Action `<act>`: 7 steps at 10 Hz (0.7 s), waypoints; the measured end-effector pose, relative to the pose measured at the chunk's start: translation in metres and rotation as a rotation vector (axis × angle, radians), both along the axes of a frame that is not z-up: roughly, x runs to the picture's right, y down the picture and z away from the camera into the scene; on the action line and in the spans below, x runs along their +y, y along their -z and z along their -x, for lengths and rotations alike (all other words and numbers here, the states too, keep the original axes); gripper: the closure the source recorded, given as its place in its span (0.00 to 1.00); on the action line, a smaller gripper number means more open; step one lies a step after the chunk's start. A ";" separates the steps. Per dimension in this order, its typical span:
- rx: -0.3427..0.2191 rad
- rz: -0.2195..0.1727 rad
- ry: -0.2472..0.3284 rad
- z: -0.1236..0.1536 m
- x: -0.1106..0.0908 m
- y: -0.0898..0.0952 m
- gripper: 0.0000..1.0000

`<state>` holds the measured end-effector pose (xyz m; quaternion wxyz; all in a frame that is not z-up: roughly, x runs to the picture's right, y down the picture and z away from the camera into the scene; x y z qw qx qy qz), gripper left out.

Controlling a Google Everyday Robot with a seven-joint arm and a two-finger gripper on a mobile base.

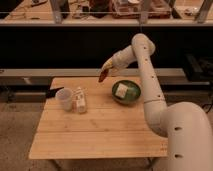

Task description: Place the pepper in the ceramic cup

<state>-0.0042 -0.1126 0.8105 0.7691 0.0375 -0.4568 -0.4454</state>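
A: While the arm [142, 75] reaches out over the far side of the table [100, 132], the gripper [106, 68] hangs in the air above the boards, at about 10 o'clock from the dark green bowl [126, 93]. Jaws pressed together, pinching the pepper [103, 75], a small red elongated piece that hangs below the fingertips.

B: Noted. Ceramic cup [64, 98]?

A: Upright on the table's left part, at about 8 o'clock from the gripper and well apart from it. Plain pale glaze, round, wide mouth. A small white bottle-like container [80, 101] stands just beside it at 3 o'clock.

B: Bowl contents?

A: One pale cream block [121, 91], squarish, lying inside the smooth round bowl. Table top is light wooden planks with visible seams.
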 end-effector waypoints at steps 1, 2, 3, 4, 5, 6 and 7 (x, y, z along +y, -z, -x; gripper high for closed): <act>-0.075 -0.014 0.027 0.024 0.000 0.021 0.91; -0.150 -0.024 0.065 0.051 0.005 0.041 0.91; -0.195 -0.027 0.095 0.069 0.012 0.052 0.91; -0.254 -0.033 0.144 0.094 0.024 0.066 0.91; -0.288 -0.044 0.189 0.112 0.036 0.074 0.91; -0.302 -0.056 0.223 0.124 0.045 0.077 0.91; -0.314 -0.071 0.272 0.142 0.058 0.078 0.91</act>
